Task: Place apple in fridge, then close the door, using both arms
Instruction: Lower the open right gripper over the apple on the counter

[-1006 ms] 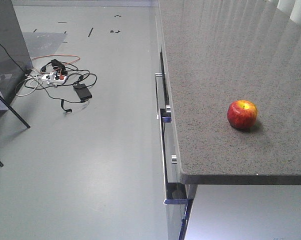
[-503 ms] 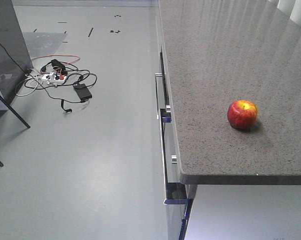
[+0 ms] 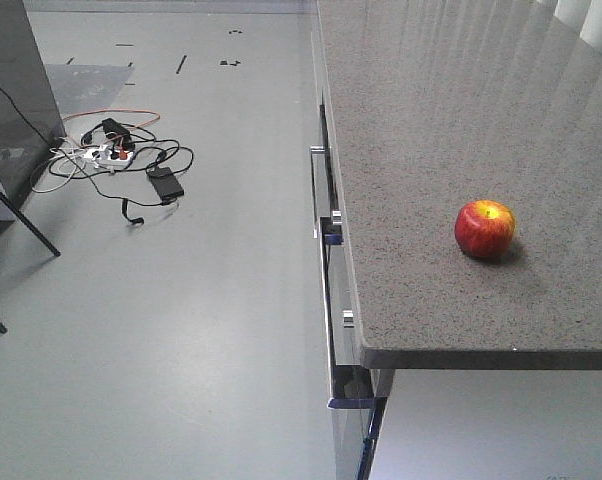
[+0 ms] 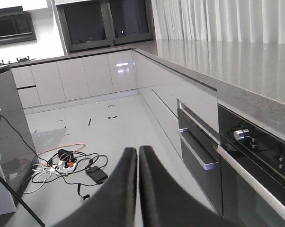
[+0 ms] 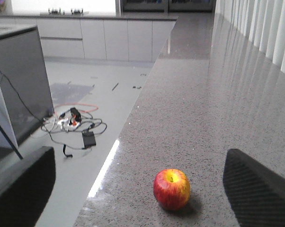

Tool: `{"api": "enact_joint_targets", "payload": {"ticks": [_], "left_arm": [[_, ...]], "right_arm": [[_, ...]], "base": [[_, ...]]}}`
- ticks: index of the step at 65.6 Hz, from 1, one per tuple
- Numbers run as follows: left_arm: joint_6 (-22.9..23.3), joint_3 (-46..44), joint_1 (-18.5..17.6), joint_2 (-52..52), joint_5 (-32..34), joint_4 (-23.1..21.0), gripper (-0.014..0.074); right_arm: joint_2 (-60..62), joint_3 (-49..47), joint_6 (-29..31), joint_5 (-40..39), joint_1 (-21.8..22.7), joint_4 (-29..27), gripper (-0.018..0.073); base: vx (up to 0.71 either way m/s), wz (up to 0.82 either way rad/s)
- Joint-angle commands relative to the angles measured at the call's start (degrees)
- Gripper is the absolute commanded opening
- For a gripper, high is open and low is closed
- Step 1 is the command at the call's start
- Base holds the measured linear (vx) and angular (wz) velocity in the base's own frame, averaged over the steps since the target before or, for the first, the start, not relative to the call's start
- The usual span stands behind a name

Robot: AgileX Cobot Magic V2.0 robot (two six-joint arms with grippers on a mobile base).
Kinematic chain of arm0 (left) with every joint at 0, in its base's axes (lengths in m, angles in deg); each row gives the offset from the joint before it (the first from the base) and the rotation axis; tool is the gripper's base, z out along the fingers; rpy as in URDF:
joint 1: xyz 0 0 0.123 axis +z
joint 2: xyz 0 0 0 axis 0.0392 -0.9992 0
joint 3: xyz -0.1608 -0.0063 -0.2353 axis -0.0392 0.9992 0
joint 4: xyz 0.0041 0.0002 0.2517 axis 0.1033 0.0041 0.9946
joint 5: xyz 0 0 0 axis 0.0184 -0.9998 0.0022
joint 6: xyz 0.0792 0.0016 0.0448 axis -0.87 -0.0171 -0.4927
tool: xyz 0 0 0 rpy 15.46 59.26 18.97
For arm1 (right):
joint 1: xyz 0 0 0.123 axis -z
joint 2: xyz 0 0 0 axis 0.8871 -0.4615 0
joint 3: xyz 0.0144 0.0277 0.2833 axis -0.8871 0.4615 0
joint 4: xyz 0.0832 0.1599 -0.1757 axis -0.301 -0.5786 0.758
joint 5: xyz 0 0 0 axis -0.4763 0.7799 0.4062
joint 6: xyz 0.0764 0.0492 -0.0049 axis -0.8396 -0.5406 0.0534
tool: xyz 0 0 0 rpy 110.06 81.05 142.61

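Note:
The red apple (image 3: 484, 229) with a yellow patch at its stem sits upright on the speckled grey countertop (image 3: 431, 120), near the front corner. In the right wrist view the apple (image 5: 171, 188) lies between and a little ahead of my open right gripper (image 5: 138, 189), and neither black finger touches it. My left gripper (image 4: 138, 158) is shut on nothing, hanging over the floor beside the cabinets. A tall dark grey panel of the fridge (image 3: 11, 90) stands at the far left; I cannot tell whether it is the door. Neither arm shows in the front view.
A tangle of cables with a power strip (image 3: 111, 155) lies on the floor near the fridge. Drawer handles (image 3: 319, 190) jut from the cabinet front below the counter edge. An oven with knobs (image 4: 256, 151) is set into the cabinets. Curtains (image 5: 265, 28) hang behind the counter.

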Motion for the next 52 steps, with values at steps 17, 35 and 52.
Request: {"api": "enact_joint_targets", "payload": {"ticks": [17,35,52], "left_arm": [[0.65,-1.05,0.11,0.82,4.17,-0.4,-0.0007],[0.65,-1.05,0.11,0.82,4.17,-0.4,-0.0007],[0.65,-1.05,0.11,0.82,4.17,-0.4,-0.0007]], "right_arm": [[-27.43,-20.31,2.3,5.5,0.17,-0.92,0.0689],[-47.11,-29.8,2.26,7.21,0.17,-0.02,0.0685],[-58.15,-36.14,1.59,7.18,0.17,2.32,0.0679]], "base": [[0.0,0.0],[0.0,0.0],[0.0,0.0]]}}
